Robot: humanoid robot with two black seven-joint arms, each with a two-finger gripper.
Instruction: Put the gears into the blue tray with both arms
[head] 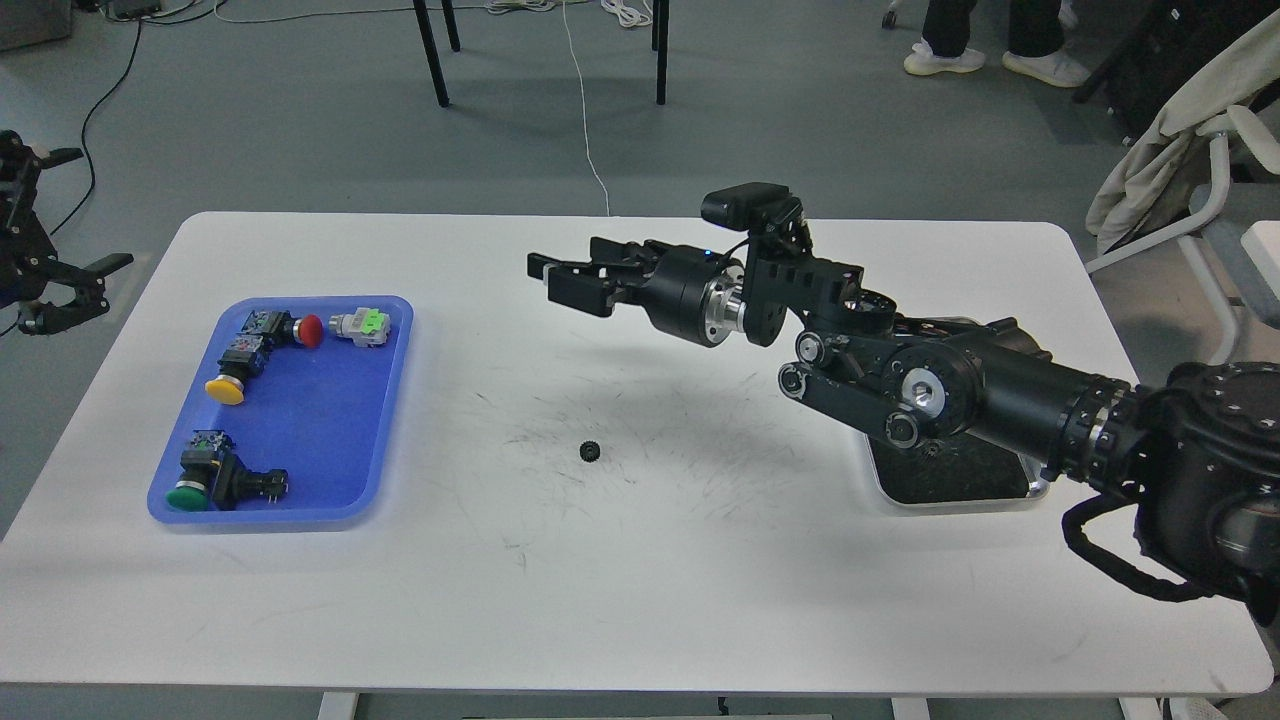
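White surface [640, 600], large, mostly bare in the middle; scuff marks across the centre.

Right arm [1000, 400] reaches in from the right, raised well above the surface. Right hand [562, 276] points left toward the far edge, fingers a little spread, nothing between them.

Blue tray [300, 440] sits at the left, near the left edge. Holds push-button switches: red cap [309, 331], yellow cap [224, 391], green cap [186, 495], one grey with green top [362, 325]. No gear in it that I can see. Bare floor shows in the tray's middle and right.

Steel tray [950, 480] at the right, largely hidden under the right arm.

Left hand [60, 290] hangs off the surface past the left edge, near the tray's side; fingers look parted, empty.

One gear [589, 451] lies flat on the surface, centre, between the two trays, well apart from both and below the right hand. Second gear not visible; may be hidden by the arm or in the steel tray.

Judgement: the gear appears staged mid-surface for the left arm to take; neither hand holds it. Next move calls for the left hand to come in over the tray, descend on a very small, low part, and pinch across its rim. Room: open all around the gear; the right arm is high and clear. Drop spot should avoid the switches.
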